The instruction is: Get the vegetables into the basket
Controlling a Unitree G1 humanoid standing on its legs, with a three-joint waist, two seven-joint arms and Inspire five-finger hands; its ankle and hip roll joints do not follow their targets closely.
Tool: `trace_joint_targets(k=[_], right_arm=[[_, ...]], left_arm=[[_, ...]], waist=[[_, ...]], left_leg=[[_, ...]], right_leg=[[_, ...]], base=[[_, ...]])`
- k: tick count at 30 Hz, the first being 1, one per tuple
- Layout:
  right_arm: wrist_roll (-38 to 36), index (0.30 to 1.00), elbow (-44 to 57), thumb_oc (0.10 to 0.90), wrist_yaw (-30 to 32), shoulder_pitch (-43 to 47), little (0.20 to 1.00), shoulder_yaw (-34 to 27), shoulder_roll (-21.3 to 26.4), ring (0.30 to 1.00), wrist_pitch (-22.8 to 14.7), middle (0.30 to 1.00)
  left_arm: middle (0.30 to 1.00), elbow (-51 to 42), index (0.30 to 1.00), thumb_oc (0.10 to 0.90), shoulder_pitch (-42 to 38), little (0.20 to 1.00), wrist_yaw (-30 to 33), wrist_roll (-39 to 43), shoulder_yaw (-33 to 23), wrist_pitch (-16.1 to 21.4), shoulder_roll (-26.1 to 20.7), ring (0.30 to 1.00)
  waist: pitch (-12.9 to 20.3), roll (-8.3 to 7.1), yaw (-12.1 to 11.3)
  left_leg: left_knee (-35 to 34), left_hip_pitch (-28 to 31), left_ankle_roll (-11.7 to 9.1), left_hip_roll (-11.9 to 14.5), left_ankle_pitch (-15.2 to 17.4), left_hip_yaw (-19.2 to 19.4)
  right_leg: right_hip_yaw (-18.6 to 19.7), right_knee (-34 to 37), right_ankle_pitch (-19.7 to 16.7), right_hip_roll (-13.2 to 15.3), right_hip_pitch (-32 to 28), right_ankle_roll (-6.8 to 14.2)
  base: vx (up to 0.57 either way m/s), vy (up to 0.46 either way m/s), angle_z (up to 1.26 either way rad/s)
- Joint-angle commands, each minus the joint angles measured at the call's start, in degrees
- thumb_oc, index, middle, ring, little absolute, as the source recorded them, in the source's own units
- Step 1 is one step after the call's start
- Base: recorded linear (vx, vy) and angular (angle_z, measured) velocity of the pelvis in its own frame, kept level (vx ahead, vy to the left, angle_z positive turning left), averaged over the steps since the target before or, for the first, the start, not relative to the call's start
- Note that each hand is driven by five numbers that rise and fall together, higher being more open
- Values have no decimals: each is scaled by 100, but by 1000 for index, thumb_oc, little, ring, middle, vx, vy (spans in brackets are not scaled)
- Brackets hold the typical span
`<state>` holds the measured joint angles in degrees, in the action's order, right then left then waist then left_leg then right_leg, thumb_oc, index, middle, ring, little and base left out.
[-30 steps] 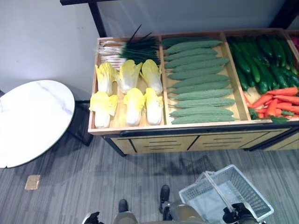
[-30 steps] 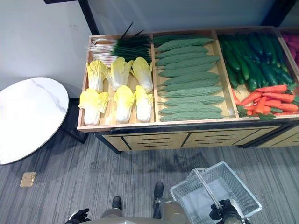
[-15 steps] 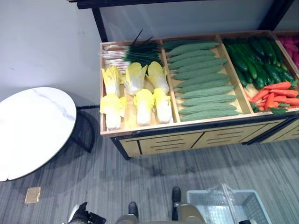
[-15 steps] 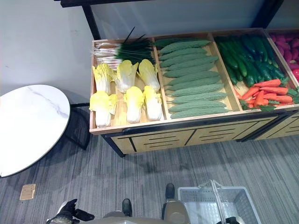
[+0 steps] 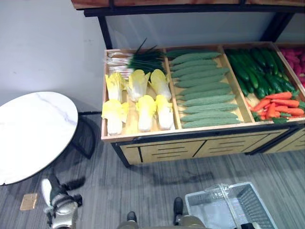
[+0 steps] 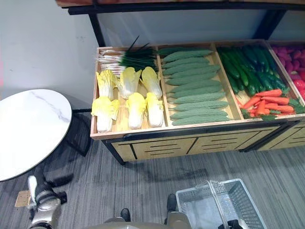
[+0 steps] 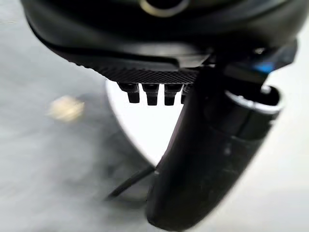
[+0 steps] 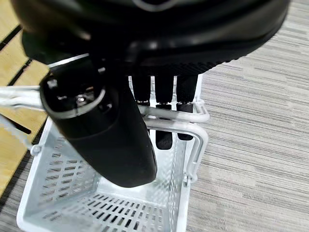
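Note:
The vegetables lie in a wooden stand: pale yellow cabbages, spring onions, knobbly green gourds, cucumbers and carrots. A white plastic basket hangs low at the right in front of the stand, with nothing in it. My right hand is shut on the basket's handle, its fingers curled over the bar. My left hand hangs low at the left by the round table, far from the stand, holding nothing with its fingers relaxed.
A round white marble table stands left of the stand. The stand's drawer front faces me, and a black shelf frame runs above it. A small tan square lies on the grey striped floor.
The camera has shifted, so the stand sits slightly lower in my view. My left hand has come up from the bottom edge beside the round table. The basket has swung from slanted to square.

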<state>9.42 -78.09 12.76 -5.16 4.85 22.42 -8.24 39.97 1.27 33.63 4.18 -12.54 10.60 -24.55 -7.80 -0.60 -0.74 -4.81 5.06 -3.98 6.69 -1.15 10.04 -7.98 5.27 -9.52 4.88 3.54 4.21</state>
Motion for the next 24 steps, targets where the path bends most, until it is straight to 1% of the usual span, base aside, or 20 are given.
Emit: trace_joint_targets(k=[1,3,4,6,7,8,9,12,15,16,17,19,20,24], right_arm=[[103,300,-174,400,312,117,300,-13,103,300,-94,300],[123,300,-171,400,293,112,300,28,102,300,-91,300],[123,300,-171,400,293,113,300,27,102,300,-90,300],[145,300,-133,400,269,122,300,68,120,300,-88,300],[146,300,-130,400,268,119,300,63,122,300,-87,300],[173,300,-37,400,244,167,300,139,155,300,-80,300],[173,300,-36,400,243,168,300,133,155,300,-79,300],[216,300,48,400,209,217,300,223,180,300,-72,300],[250,300,151,400,167,263,300,330,202,300,-76,300],[250,300,153,400,167,263,300,324,202,300,-75,300],[255,300,198,400,158,265,300,349,203,300,-72,300],[245,300,204,400,121,280,300,403,216,300,-62,300],[245,300,205,400,121,279,300,399,215,300,-62,300],[196,300,312,400,67,305,300,514,205,300,-75,300]], left_arm=[[1000,-525,1000,900,-346,1000,916,-821,-448,380,-633,1000],[1000,-1018,1000,900,-467,1000,1007,-980,-525,416,-677,1000],[1000,-1023,1000,900,-466,1000,1008,-983,-526,411,-675,1000],[1000,-1580,1000,900,-633,1000,803,-1030,-350,466,-668,1000],[1000,-1601,1000,900,-627,1000,795,-1033,-353,451,-662,1000],[1000,-1911,1000,900,-823,1000,597,-1013,-93,520,-624,1000],[1000,-1915,1000,900,-828,1000,593,-1013,-91,514,-623,1000],[1000,-2160,1000,900,-1060,1000,386,-985,206,588,-636,1000],[1000,-2203,1000,900,-1535,1000,176,-858,681,612,-545,1000],[1000,-2194,1000,900,-1547,1000,177,-856,688,615,-546,1000],[1000,-2245,1000,900,-1642,1000,110,-826,810,623,-520,1000],[1000,-2290,1000,900,-1853,1000,-146,-765,1186,671,-455,1000],[1000,-2284,1000,900,-1860,1000,-145,-764,1191,674,-455,1000],[1000,-2109,1000,900,-2275,1000,-278,-649,1677,642,-218,1000]], waist=[[27,-281,-5],[49,-290,28],[48,-290,27],[57,-289,82],[55,-287,77],[49,-275,155],[46,-273,148],[38,-272,225],[37,-289,352],[34,-289,344],[29,-291,382],[2,-303,467],[1,-303,460],[-55,-333,601]], left_leg=[[-19,-142,-164,42,-168,-298],[-19,-129,-162,36,-146,-292],[-19,-128,-162,36,-146,-292],[-19,-123,-161,36,-132,-278],[-19,-121,-161,36,-131,-277],[-19,-116,-156,35,-129,-251],[-19,-116,-156,36,-128,-249],[-19,-113,-152,41,-119,-199],[-19,-92,-156,55,-101,-111],[-19,-92,-156,56,-100,-108],[-19,-87,-157,64,-98,-83],[-19,-90,-160,83,-99,-27],[-19,-90,-160,84,-98,-23],[-19,-145,-175,129,-115,64]], right_leg=[[114,-94,132,588,-367,461],[113,-85,133,598,-377,466],[113,-85,133,598,-377,466],[133,-79,123,602,-370,465],[134,-79,123,602,-370,465],[168,-75,108,597,-343,461],[170,-76,108,597,-342,461],[226,-72,88,589,-308,461],[332,-70,58,561,-244,459],[335,-71,58,560,-242,459],[375,-73,49,554,-216,455],[449,-77,24,528,-150,450],[452,-77,24,527,-147,450],[572,-93,-8,468,5,437]], base=[[13,-4,4],[12,-1,4],[0,0,0],[0,0,0],[0,0,0],[0,0,0],[0,0,0],[-1,2,-2],[-2,-3,-9],[2,0,-13],[-13,3,-14],[-15,-9,-14],[-3,-16,-18],[-15,-18,-20]])
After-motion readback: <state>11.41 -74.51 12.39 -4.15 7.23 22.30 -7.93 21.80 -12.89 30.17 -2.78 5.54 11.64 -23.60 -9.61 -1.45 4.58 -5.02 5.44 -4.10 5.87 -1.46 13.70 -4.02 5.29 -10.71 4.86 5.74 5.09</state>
